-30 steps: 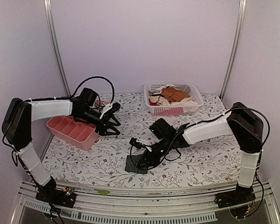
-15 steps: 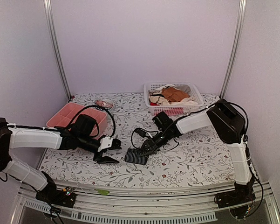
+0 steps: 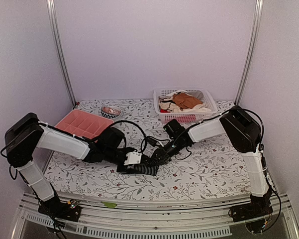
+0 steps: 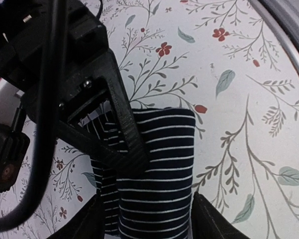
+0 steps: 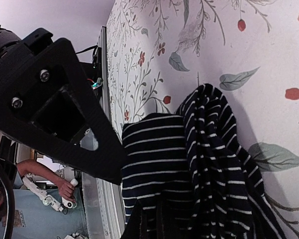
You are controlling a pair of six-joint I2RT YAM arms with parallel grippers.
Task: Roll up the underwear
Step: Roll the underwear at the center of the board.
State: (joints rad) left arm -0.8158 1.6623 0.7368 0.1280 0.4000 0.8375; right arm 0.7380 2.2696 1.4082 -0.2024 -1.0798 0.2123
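The flowered surface (image 3: 214, 164) carries everything. Both arms reach to its near middle, and the reason looks plain: one holds the work while the other comes in for it. The left arm (image 3: 64, 142) lies low and stretched across from its side. The right arm (image 3: 209, 130) slopes down from the far right.

The basket (image 3: 186, 118) of orange-brown and cream garments sits at the back right, well apart, likely the supply. The pink tray (image 3: 82, 123) sits at the back left, its compartments open upward, probably where finished rolls go.

The underwear (image 4: 156, 169) lies on the surface between the two claws, near the front edge. It is already gathered into a short, thick, striped bundle. One side is smooth and the other looser and rumpled in the right wrist view, so the rolling seems nearly done.

The right claw (image 4: 138, 157) has its fingers together at the bundle's top edge. It appears to pinch a layer of fabric, which would keep the bundle from springing open.

The left claw (image 4: 149, 226) has its fingers apart, one at each side of the bundle and close against it. Whether they press yet I cannot tell. They look set to take it over.

A small patterned bowl (image 3: 110, 111) rests beyond the tray, untouched.
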